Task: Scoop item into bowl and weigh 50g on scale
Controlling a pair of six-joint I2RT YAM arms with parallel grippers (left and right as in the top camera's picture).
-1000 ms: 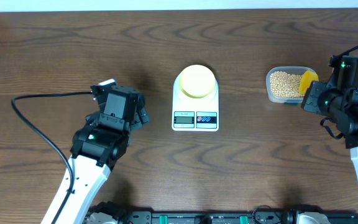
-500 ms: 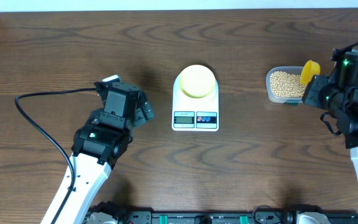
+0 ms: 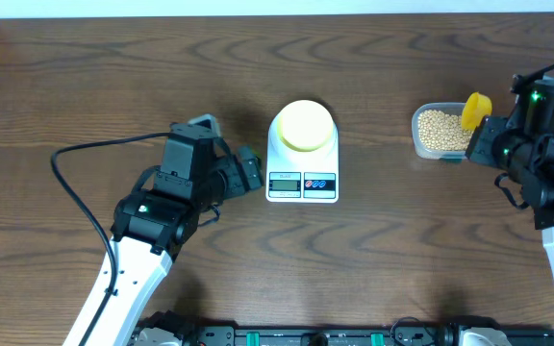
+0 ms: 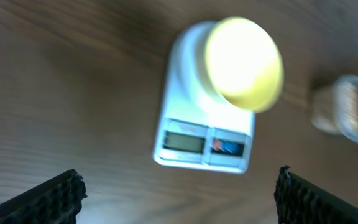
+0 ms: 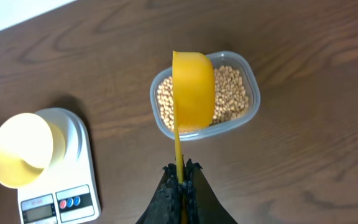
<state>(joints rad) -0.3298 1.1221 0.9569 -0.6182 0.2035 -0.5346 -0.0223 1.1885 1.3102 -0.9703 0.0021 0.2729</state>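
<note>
The white scale [image 3: 302, 183] stands mid-table with the pale-yellow bowl [image 3: 305, 125] on its platform; the bowl looks empty. The beige beans [image 3: 438, 129] fill a clear tub at the right. My right gripper [image 3: 484, 144] is shut on the handle of a yellow scoop [image 3: 475, 110], which it holds above the tub's right side. In the right wrist view the scoop [image 5: 193, 90] hangs over the beans [image 5: 232, 93], with the gripper [image 5: 180, 171] clamped on its handle; I cannot see inside the scoop. My left gripper [image 3: 243, 173] is open and empty just left of the scale, which the left wrist view shows blurred [image 4: 204, 140].
The clear tub [image 5: 253, 93] sits right of the scale [image 5: 79, 143] and bowl [image 5: 20, 149]. A black cable [image 3: 75, 154] loops over the table left of the left arm. The left wrist view shows the bowl [image 4: 244, 62] and open jaws [image 4: 179, 199].
My left arm has moved right, close to the scale's left side. My right gripper still holds the scoop above the tub.
</note>
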